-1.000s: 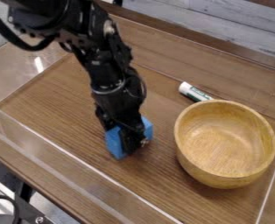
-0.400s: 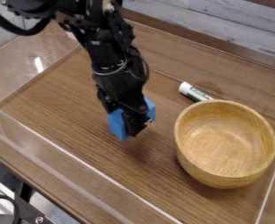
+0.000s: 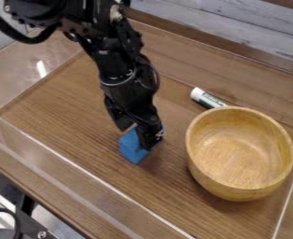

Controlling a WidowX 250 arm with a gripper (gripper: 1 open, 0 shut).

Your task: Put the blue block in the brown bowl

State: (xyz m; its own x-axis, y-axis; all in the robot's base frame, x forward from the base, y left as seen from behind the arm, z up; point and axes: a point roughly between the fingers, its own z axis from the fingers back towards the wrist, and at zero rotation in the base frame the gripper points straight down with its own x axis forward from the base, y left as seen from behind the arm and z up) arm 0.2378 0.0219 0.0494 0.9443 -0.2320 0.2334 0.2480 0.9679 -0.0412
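The blue block [image 3: 135,148] lies tilted on the wooden table, just left of the brown bowl [image 3: 240,194]. My gripper [image 3: 135,128] hangs right above the block, pointing down, its dark fingers [image 3: 152,133] spread open with the block below them and no longer clamped. The light wooden bowl stands at the right with nothing in it, a short gap away from the block.
A small white-and-green marker [image 3: 209,96] lies behind the bowl. A clear plastic wall [image 3: 37,149] runs along the table's left and front edge. The black arm [image 3: 99,47] reaches in from the upper left.
The gripper held the block slightly raised; its fingers have now opened and the block has dropped onto the table beneath them.
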